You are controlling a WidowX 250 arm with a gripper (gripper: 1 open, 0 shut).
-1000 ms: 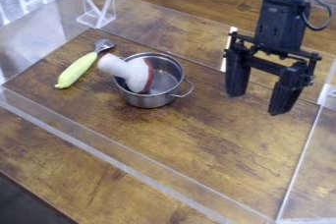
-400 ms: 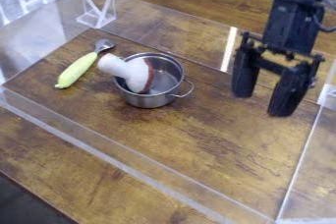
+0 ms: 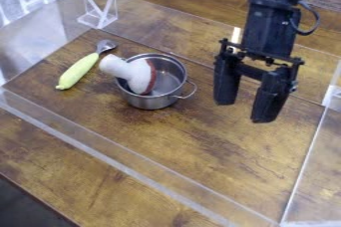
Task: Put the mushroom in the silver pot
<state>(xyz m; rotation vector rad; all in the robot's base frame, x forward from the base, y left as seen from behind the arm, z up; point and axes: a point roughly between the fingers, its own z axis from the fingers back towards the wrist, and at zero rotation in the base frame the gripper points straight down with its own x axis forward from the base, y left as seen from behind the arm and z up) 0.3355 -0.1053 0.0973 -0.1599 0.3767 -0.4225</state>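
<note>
The black robot arm comes down from the top edge of the view on the right side, its thick dark body roughly vertical, with jointed housings and a cable looping out on its right flank. Its gripper [image 3: 248,101] hangs over the right half of the wooden table [image 3: 173,161], pointing downward, well apart from the silver pot [image 3: 158,84]. The two broad, dark fingers are spread wide, one toward the left of the picture and one toward the right, with a plain gap between them; nothing sits in that gap. The exact height of the fingertips above the wood cannot be told from this single view.

The toy mushroom [image 3: 132,73] is at the silver pot, its fat white stalk slanting across the pot's left side. One end reaches up and out past the rim toward the upper left, while the other lies down inside the pot, so it is tilted rather than flat. The pot stands upright on the table, its shiny wall low, with a small handle showing on the right.

To the left of the pot, a spoon-like metal utensil with a thick yellow-green handle lies on the table, apart from the pot. Its small grey-brown head [image 3: 106,46] shows at the handle's upper end, just above the mushroom's raised end.
</note>
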